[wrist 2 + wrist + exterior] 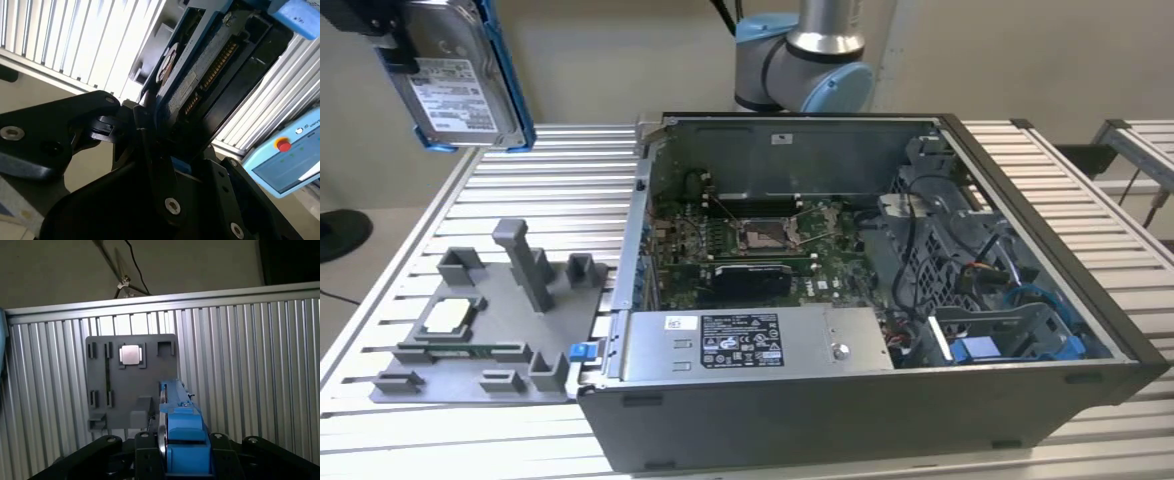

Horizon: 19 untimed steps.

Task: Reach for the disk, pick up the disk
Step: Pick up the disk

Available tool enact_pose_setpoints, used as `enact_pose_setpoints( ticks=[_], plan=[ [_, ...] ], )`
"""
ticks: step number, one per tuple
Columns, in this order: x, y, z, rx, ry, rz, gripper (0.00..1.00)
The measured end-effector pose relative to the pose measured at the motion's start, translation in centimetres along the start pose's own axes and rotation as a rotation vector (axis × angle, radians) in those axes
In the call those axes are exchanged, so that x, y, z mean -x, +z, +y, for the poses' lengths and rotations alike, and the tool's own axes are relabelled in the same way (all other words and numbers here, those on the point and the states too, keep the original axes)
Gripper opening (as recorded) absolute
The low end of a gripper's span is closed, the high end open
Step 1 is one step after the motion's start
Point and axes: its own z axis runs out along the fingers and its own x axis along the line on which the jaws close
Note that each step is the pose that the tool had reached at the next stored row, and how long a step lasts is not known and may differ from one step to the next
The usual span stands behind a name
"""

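Observation:
The disk [454, 75], a silver-grey hard drive with a white label and a bright blue frame, hangs upright in the air high above the table's far corner at the exterior view's left. My gripper [390, 40] is shut on its upper edge. Seen edge-on in the first wrist view, the disk [181, 435] sits between the black fingers [145, 452], above the grey fixture plate. In the second wrist view my gripper [160, 150] clamps the disk [192, 82], whose connector side and blue frame show.
An open computer case [854, 425] stands on the slatted aluminium table [560, 170], with a grey power supply box [747, 345] inside. Beside it lies a grey fixture plate [480, 340] carrying a small white-topped chip [447, 318]. The arm's base [801, 60] stands behind the case.

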Motion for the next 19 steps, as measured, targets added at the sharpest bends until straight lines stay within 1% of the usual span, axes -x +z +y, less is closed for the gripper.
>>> enact_pose_setpoints(
  ticks=[12,19],
  plan=[
    [0.37,-0.08,-3.46,0.0022,0.000,0.0003,0.00],
    [0.56,-0.12,-5.21,0.0031,0.000,0.0004,0.00]
  ],
)
